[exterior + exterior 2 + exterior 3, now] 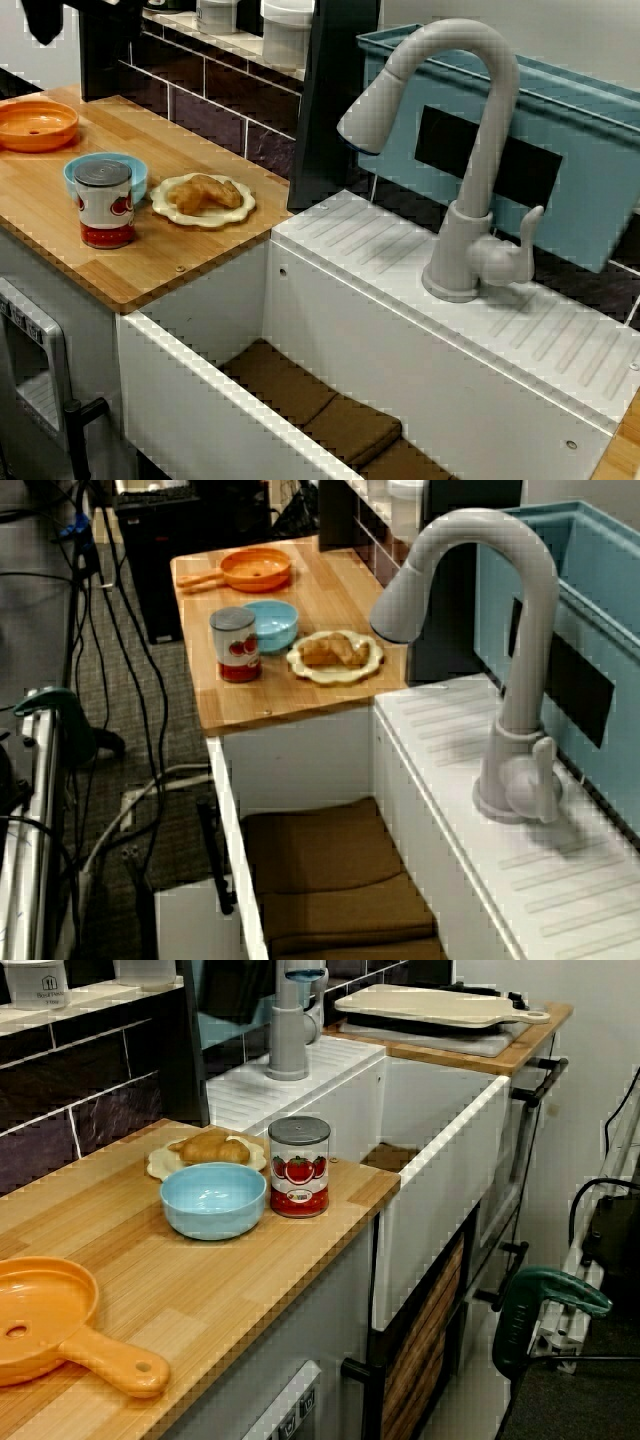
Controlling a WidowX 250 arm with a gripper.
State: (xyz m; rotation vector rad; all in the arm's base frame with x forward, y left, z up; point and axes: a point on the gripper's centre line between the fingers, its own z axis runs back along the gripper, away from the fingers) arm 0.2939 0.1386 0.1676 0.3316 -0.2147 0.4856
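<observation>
Just beside the can [299, 1166] stands a bowl [213, 1200]

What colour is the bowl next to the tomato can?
Light blue bowl, clearest in the view from the counter's end.

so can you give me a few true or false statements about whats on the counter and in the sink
1. The tomato can stands upright on the wooden counter. True.
2. The pastry lies in the blue bowl. False: the pastry lies on the cream plate behind the bowl, and the bowl looks empty.
3. The orange pan sits in the sink. False: it rests on the counter, and the sink holds only brown cloths.
4. The faucet stands on the ridged ledge behind the sink. True.
5. The can is tipped on its side. False: it is upright, beside the bowl.
</observation>
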